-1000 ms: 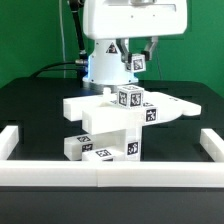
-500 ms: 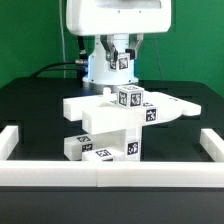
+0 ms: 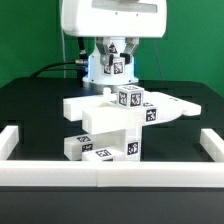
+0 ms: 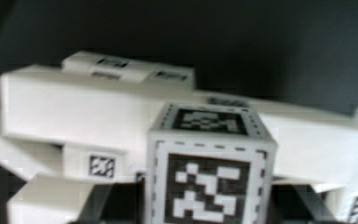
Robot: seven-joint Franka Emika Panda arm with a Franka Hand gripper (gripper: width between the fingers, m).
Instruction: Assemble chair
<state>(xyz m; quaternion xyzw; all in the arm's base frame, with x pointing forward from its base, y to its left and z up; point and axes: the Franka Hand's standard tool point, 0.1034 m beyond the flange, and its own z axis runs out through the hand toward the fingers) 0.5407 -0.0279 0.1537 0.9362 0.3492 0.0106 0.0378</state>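
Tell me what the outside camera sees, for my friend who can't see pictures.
A chunky white chair, partly built from blocks with black-and-white tags, sits on a black table. Behind and above it, the robot's gripper holds a small tagged white block. White rails edge the table.

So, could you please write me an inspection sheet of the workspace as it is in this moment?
Surface: black table, bordered by white rails at the front and both sides.
Job's things: partly built white chair stands against the front rail; one small tagged white part is in the gripper.
Clutter: nothing seen.
Grippers: gripper raised behind the chair, shut on the small tagged white part, which fills the near wrist view.
Cables: two dark cables run across at the exterior view's left toward the robot base.
Surroundings: green backdrop.
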